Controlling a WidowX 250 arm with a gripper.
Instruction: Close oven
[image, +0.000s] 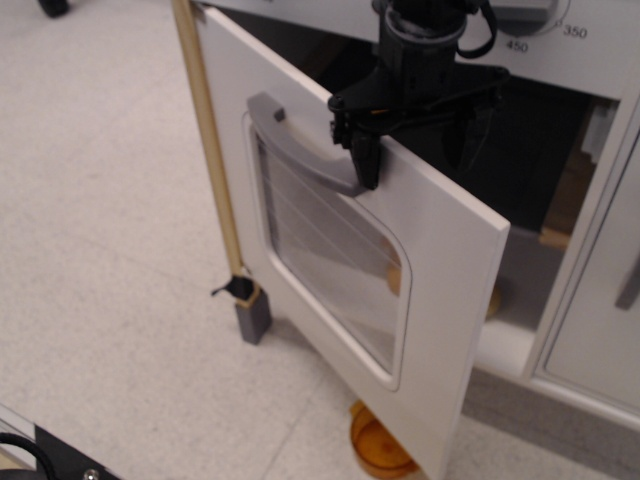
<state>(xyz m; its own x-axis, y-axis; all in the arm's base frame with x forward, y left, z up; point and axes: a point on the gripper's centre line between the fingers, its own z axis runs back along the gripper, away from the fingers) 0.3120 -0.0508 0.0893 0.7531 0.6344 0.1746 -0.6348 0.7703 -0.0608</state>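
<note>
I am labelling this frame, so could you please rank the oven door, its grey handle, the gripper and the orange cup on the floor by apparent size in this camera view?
1. Oven door, by far the largest.
2. Gripper and grey handle: the gripper looks clearly larger, and it sits nearer the camera.
3. Orange cup, smallest, though the door partly hides it.

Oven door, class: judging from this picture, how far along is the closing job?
Roughly halfway. Done: the oven door is swung partway across the opening. In hand: the hand straddles the door's top edge, one finger on the front beside the grey handle. Left: the gap on the right exposes the dark interior, so the door needs pushing shut.
</note>
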